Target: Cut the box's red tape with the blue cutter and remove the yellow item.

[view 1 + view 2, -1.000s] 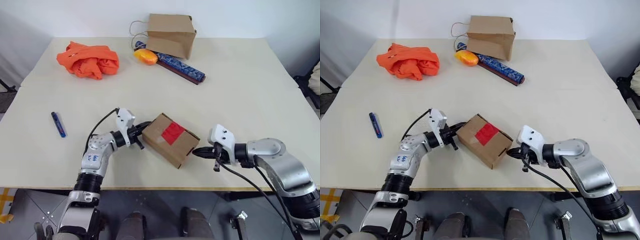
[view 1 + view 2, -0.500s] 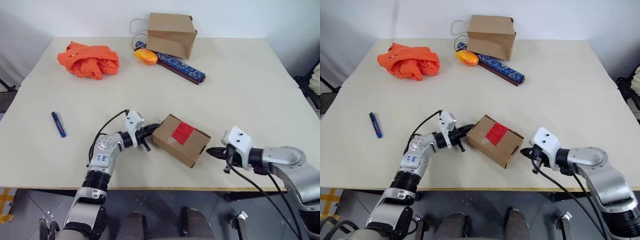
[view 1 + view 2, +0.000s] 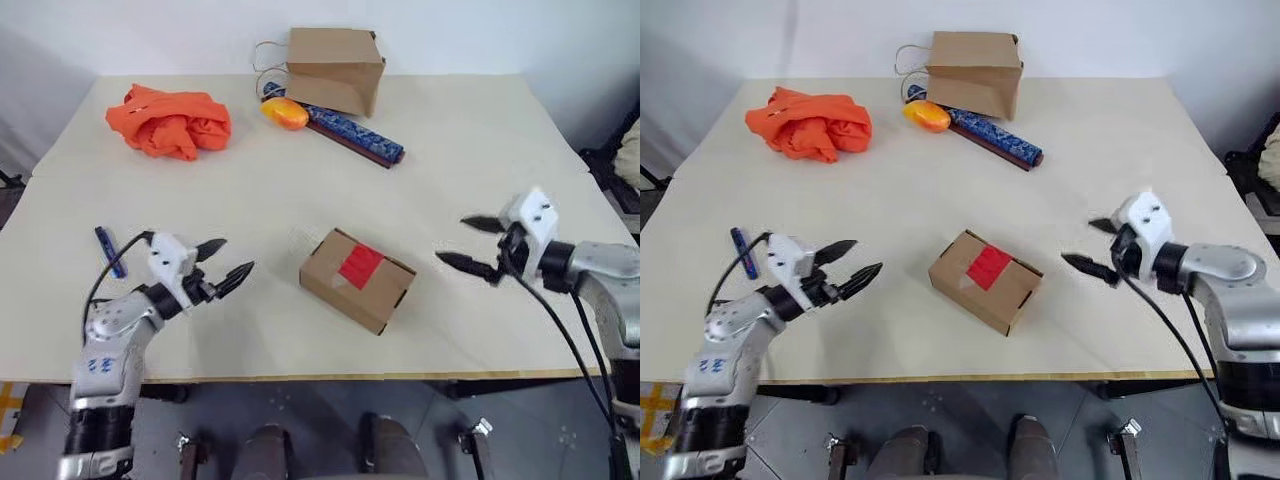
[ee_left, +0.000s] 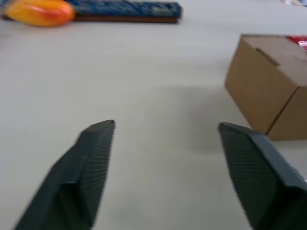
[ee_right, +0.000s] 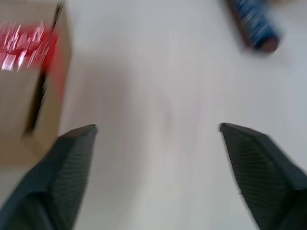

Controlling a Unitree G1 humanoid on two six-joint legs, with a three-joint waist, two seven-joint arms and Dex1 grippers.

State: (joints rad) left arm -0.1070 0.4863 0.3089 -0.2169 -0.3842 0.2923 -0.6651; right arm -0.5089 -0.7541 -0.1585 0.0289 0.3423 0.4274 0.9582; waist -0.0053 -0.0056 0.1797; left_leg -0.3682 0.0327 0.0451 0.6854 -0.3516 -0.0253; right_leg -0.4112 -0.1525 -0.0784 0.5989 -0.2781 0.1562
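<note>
The box [image 3: 350,285], a small brown carton, lies on the table's near middle with the red tape [image 3: 361,263] across its top flaps. My left gripper [image 3: 238,254] hovers open to the box's left, a clear gap away, pointing at it. My right gripper [image 3: 450,238] is open to the box's right, also apart from it and empty. The blue cutter [image 3: 108,250] lies on the table left of my left gripper, partly behind its cable. In the left wrist view the box [image 4: 268,86] shows beyond the spread fingers [image 4: 81,172]. The yellow item is in view.
At the back of the table stand a brown paper bag [image 3: 335,58], an orange-yellow oval fruit [image 3: 285,113] and a long blue patterned rod [image 3: 355,135]. An orange cloth bundle [image 3: 170,122] lies at the back left. The table's front edge [image 3: 330,378] runs just below the box.
Both grippers were shut against the box's two sides; they have pulled outward, left to the left, right to the right and up, and opened. The box stays on the table.
</note>
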